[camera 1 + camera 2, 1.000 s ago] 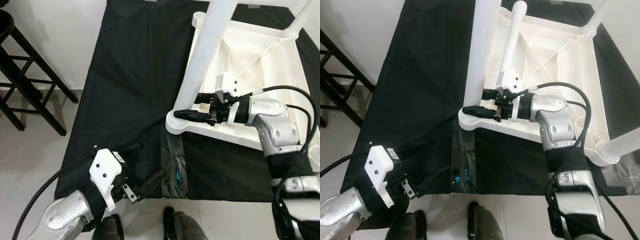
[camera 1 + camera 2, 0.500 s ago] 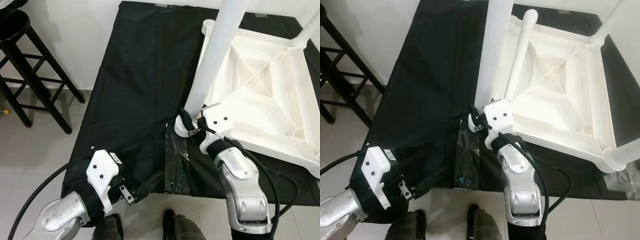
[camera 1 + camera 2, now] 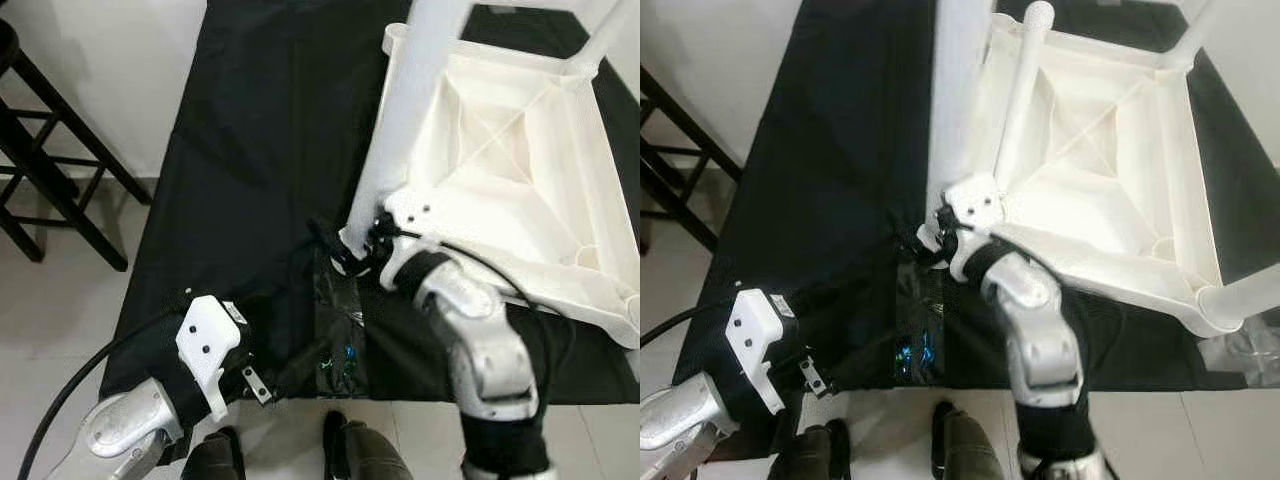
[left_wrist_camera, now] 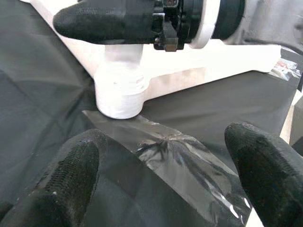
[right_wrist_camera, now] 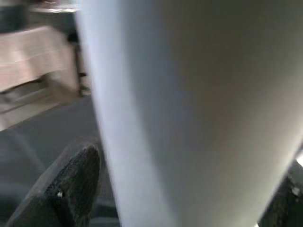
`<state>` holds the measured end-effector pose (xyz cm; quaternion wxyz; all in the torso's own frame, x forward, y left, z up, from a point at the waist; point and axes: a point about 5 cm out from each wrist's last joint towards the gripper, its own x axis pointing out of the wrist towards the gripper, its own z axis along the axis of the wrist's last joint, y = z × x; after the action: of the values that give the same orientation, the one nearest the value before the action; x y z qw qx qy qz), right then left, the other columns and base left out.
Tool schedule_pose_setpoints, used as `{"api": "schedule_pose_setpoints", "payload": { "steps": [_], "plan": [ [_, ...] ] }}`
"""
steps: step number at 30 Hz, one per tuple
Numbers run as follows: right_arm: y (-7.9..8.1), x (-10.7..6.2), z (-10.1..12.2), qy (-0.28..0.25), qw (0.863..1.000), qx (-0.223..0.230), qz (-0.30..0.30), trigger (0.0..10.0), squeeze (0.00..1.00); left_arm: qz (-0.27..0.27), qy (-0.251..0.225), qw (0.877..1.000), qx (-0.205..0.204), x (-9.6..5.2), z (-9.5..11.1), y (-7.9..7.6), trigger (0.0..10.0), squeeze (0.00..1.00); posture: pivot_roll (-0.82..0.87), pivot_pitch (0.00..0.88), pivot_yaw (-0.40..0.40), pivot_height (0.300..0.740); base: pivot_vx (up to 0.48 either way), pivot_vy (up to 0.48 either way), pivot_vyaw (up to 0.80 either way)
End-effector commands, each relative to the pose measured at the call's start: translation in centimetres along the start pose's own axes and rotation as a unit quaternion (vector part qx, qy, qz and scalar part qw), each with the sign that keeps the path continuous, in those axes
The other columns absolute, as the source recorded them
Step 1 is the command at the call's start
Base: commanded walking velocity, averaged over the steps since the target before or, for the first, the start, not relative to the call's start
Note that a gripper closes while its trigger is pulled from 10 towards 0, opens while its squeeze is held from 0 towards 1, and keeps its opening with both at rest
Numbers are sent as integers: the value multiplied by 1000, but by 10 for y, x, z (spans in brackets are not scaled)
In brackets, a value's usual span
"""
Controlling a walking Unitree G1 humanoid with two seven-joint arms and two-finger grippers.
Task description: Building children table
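White table point(image 3: 510, 190) upside down on black cloth point(image 3: 250, 150), near corner leg point(image 3: 405, 120) pointing up. Right gripper point(image 3: 350, 250) at leg's base socket, fingers straddling leg; contact hard to confirm, view blurred. Left gripper point(image 4: 163, 175) open, empty, hovering over clear plastic sheet point(image 4: 189, 165) near cloth edge. Leg top cut off. Black stool point(image 3: 45, 170) at left.
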<state>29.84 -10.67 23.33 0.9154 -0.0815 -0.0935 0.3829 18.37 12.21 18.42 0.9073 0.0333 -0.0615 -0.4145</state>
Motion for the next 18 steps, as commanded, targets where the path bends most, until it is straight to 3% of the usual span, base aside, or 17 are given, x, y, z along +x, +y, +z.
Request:
{"api": "schedule_pose_setpoints", "payload": {
  "steps": [1, 2, 4, 6, 8, 12, 13, 15, 16, 18],
  "plan": [
    [-4, -2, 0, -4, 998, -8, 55, 10000, 0, -6, 5, 1000, -9, -1, -2, -4, 10000, 0, 107, 300, -86, 740, 0, 0, 0],
    [-11, -5, 1, 7, 994, -39, 107, 10000, 0, -5, 6, 1000, -9, -1, -3, -3, 10000, 0, 106, 300, -85, 740, 0, 0, 0],
    [-16, -8, 0, 17, 989, -58, 137, 10000, 0, -4, 6, 1000, -8, -2, -3, -3, 10000, 0, 108, 298, -86, 740, 0, 0, 0],
    [-16, -8, 0, 17, 989, -58, 137, 10000, 0, -4, 6, 1000, -8, -2, -3, -3, 10000, 0, 108, 298, -86, 740, 0, 0, 0],
    [-36, -7, 2, 29, 984, -58, 168, 10000, 0, -2, 5, 1000, -8, -1, -3, -3, 10000, 0, 108, 297, -92, 740, 0, 0, 0],
    [-48, -4, 6, 19, 980, -38, 194, 10000, 0, -1, 3, 1000, -8, 0, -3, -3, 10000, 0, 115, 294, -94, 740, 0, 0, 0],
    [-52, -2, 7, 12, 980, -28, 199, 5137, 0, -1, 2, 1000, -8, 0, -2, -3, 10000, 0, 115, 294, -94, 740, 0, 0, 0],
    [-52, -2, 7, 12, 980, -28, 199, 5137, 0, -1, 2, 1000, -8, 0, -2, -3, 10000, 0, 115, 294, -94, 740, 0, 0, 0],
    [-55, -1, 3, 7, 975, -4, 220, 0, 0, 0, 2, 1000, -6, 1, -3, -3, 10000, 0, 119, 292, -95, 740, 0, 0, 0],
    [-55, -1, 0, 10, 974, 1, 228, 0, 0, 1, 3, 1000, -5, 1, -2, -3, 10000, 0, 119, 292, -95, 740, 0, 0, 0]
  ]
}}
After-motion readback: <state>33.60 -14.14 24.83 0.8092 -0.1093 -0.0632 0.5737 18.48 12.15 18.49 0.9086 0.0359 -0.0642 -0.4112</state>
